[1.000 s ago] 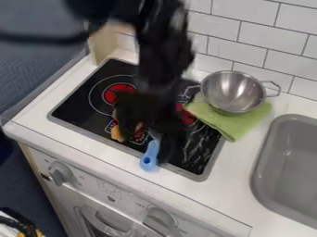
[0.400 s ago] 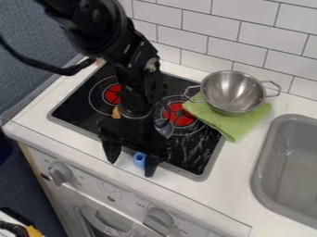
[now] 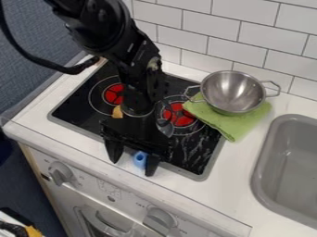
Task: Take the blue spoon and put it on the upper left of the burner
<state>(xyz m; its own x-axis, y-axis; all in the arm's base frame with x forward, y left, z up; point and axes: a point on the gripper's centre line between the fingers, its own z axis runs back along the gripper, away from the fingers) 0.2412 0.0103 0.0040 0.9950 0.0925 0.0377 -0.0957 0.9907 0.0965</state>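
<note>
Lining up to grasp the blue-handled spoon (image 3: 140, 160)
Left of lower centre, the black 2-finger gripper (image 3: 132, 168) is hanging spread wide, the handle showing between its fingers; closing squarely, then lifting, is seemingly coming next.

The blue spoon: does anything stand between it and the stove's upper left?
Yes: a small orange thing lies beside the upper-left red disc, on the side toward the blue spoon. The arm hangs over that stretch too.

Lighting bright and diffuse over the white counter (image 3: 238, 185) and tile wall (image 3: 248, 44); direction cannot be told. Pale highlights noted inside 1 metal bowl (image 3: 230, 90); whitish streaks, apparently reflections, on the black cooktop (image 3: 197, 150). Soft shading under the bowl on 1 green cloth (image 3: 244, 124).
</note>
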